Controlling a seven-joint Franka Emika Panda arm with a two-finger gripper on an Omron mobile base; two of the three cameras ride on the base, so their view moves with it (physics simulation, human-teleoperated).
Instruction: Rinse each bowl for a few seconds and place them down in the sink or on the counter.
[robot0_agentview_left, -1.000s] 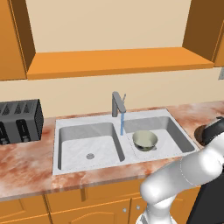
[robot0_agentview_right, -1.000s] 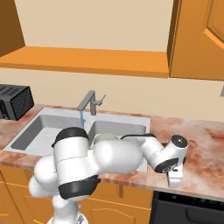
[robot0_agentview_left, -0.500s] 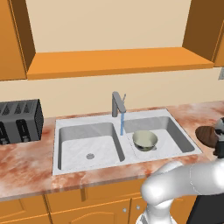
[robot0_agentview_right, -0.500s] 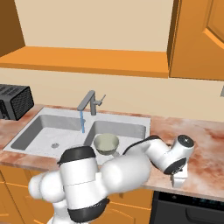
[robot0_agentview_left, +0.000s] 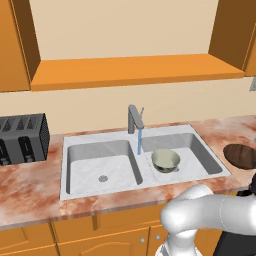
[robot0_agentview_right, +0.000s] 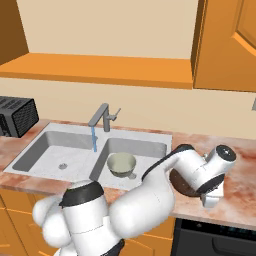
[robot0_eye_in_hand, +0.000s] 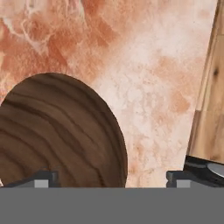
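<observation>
The dark brown bowl (robot0_eye_in_hand: 57, 135) rests on the reddish marbled counter (robot0_eye_in_hand: 153, 65), right of the sink (robot0_agentview_left: 95, 137). My gripper (robot0_eye_in_hand: 109, 177) hangs over its rim and is open wide: one fingertip (robot0_eye_in_hand: 41, 178) sits above the bowl, the other above bare stone. From the left base view the brown bowl (robot0_agentview_left: 242, 155) lies near the right edge; in the right base view my arm covers most of the bowl (robot0_agentview_right: 181, 186). The cream-green bowl (robot0_agentview_left: 166, 160) stands upright in the right basin, beside the stream from the faucet (robot0_agentview_left: 134, 119).
A black toaster (robot0_agentview_left: 22, 137) stands on the counter left of the sink. An orange wooden ledge (robot0_agentview_left: 135, 70) runs above the faucet. A wooden floor shows past the counter's edge beside the brown bowl. A dark oven front (robot0_agentview_right: 220, 240) sits below the counter at right.
The gripper has gone from shut to open wide over the brown bowl. The arm has swung down and back, so the brown bowl now shows on the counter in the left base view.
</observation>
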